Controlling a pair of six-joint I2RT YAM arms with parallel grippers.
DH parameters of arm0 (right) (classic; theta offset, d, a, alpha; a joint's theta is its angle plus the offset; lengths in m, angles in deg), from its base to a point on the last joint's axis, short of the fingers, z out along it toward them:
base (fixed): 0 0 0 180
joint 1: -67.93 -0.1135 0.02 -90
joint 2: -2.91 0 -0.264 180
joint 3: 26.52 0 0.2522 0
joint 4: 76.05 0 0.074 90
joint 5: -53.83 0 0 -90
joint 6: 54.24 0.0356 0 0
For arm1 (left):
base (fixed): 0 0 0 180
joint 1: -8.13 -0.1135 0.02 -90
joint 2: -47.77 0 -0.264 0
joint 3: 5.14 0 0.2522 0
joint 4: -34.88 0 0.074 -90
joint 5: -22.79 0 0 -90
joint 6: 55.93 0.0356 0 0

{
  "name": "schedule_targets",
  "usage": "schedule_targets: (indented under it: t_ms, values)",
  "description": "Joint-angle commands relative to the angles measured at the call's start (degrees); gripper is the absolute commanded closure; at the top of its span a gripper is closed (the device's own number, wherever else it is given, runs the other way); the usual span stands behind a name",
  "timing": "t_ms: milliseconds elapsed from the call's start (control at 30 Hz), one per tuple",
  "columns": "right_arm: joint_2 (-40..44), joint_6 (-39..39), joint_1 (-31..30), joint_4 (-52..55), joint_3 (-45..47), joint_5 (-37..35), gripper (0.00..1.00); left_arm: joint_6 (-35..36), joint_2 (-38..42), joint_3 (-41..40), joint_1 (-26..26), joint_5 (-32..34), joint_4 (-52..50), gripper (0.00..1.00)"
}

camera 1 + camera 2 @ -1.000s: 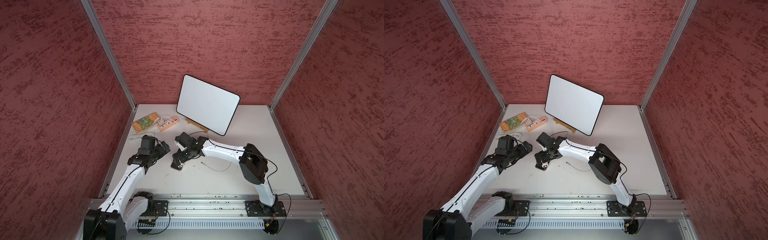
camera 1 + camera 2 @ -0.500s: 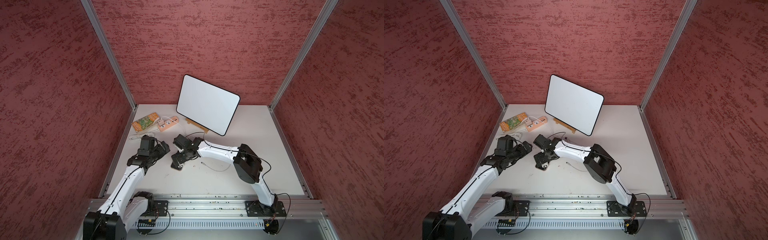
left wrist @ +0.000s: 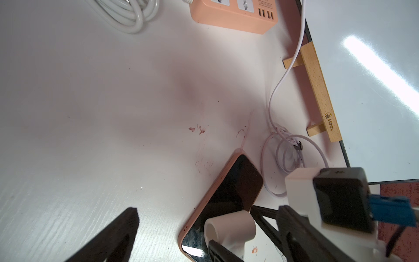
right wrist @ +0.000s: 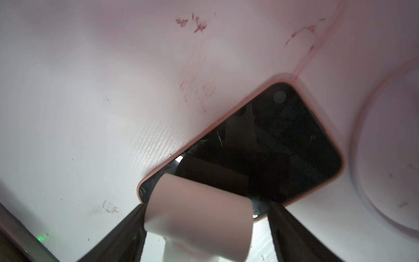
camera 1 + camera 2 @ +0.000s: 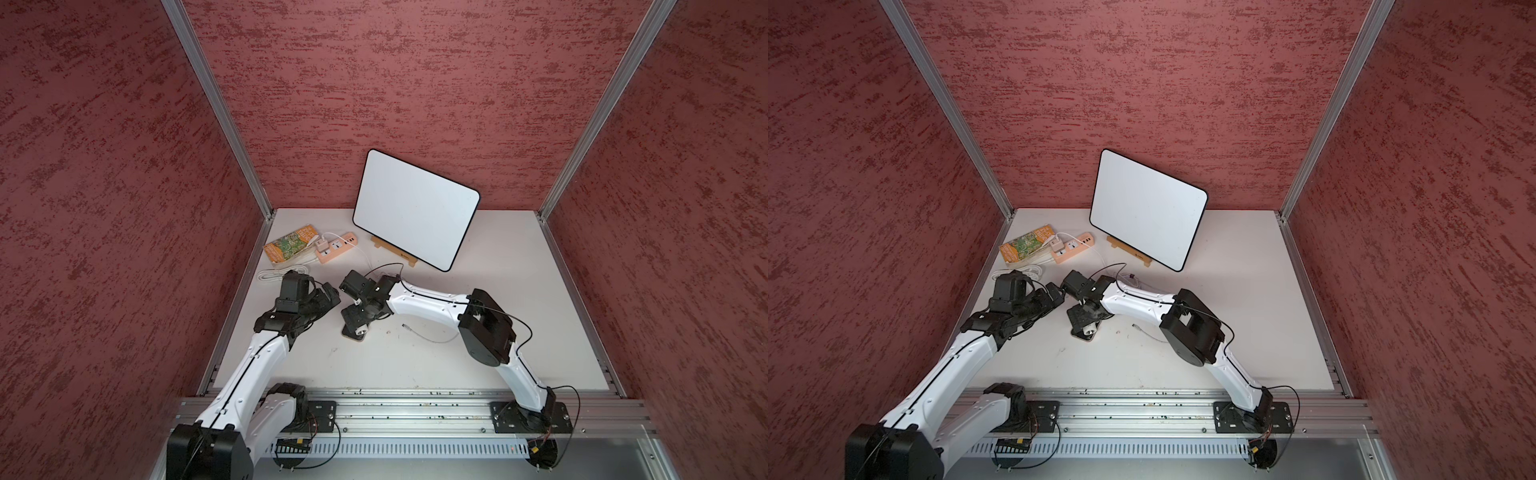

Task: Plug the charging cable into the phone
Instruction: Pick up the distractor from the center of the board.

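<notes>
Right tool, wide, straddles the white cylinder over the phone at 8 o'clock on the desk. Left tool is wide and empty. The phone looks rigid, glossy and likely slippery, so pinch its tan side edges.

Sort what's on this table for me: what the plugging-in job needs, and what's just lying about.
For the job:
- phone
- charging cable, its plug tip not yet in the phone

Just lying about:
- white board on its wooden stand
- peach power strip
- thick white cord bundle
- colourful flat packet
</notes>
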Motion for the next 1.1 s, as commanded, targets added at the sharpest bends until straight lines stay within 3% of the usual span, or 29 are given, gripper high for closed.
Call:
schedule_targets:
  t_ms: [0,333,700,867,1067]
  values:
    - [-1.4,0.7,-0.5,1.8,-1.5,-2.0,0.2,0.1,0.7,-0.7,-0.5,-0.6,1.2,0.0]
    - [-0.6,0.7,-0.5,2.8,-0.8,-6.2,0.37,0.1,0.6,-0.9,-0.6,-0.8,1.4,0.0]
    - [7.8,-1.2,0.4,0.4,5.3,-14.3,0.39,0.3,0.4,-1.0,-0.7,-2.0,2.0,0.0]
    - [12.2,-2.1,2.2,-1.9,9.5,-14.7,0.39,0.6,-0.3,-1.1,-0.7,-5.4,4.2,0.0]
    - [18.7,-1.9,5.4,-7.2,17.5,-12.1,0.38,-0.3,-4.1,-1.1,-0.5,-14.8,9.7,0.0]
